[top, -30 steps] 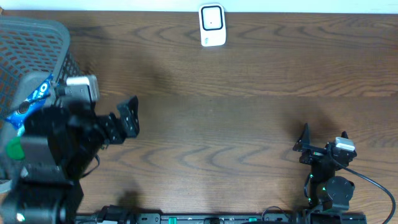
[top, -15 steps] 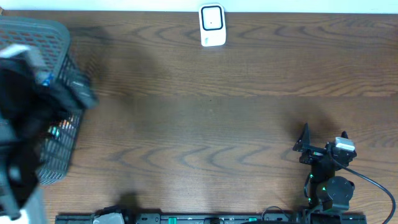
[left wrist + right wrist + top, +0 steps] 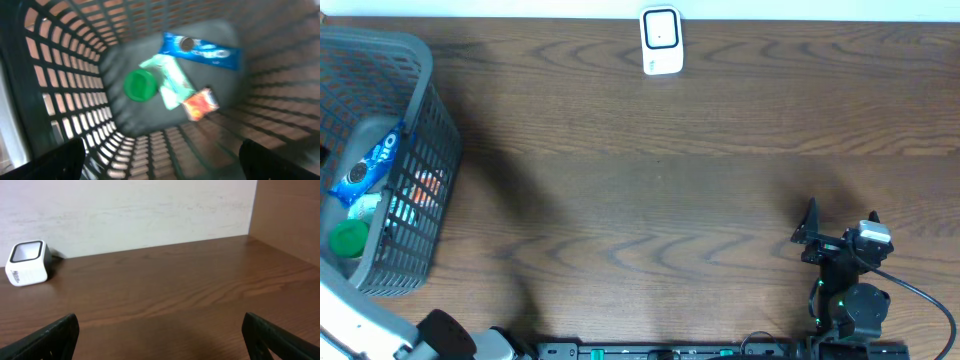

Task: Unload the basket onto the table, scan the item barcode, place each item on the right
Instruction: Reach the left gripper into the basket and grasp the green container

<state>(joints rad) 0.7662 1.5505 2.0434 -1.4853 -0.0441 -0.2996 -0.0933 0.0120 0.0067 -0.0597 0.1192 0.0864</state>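
Surface: a dark brown wood-grain table (image 3: pixel 700 180) fills the overhead view; the right wrist view shows a pale wall (image 3: pixel 130 210) behind it
Container: a grey mesh basket (image 3: pixel 430 170) at the left edge of the overhead frame, open-topped, holds every item
Left arm: the left gripper (image 3: pixel 167 162) hangs over the basket mouth looking down, jaws spread wide with nothing between them; its view is smeared by blur
Right arm: the right gripper (image 3: pixel 840 225) sits at the lower right of the overhead frame, jaws wide and empty, facing the far wall
Reader: a small white scanner (image 3: pixel 660 42) stands at top centre, well apart from the basket and both grippers
Items: on the basket floor lie a blue snack packet (image 3: pixel 200 50) at the upper right of the left wrist frame, a mint pouch (image 3: pixel 170 82) at centre, a green lid (image 3: pixel 141 85) touching the pouch's left side, and an orange packet (image 3: pixel 200 104) at its lower end
Stage: early, by my judgement; nothing is picked up or near the scanner
Risk: the items crowd together, so wide jaws may pinch two at once, or catch the mesh wall and drag the basket; a flat packet could slip, or reach the scanner with its barcode turned away
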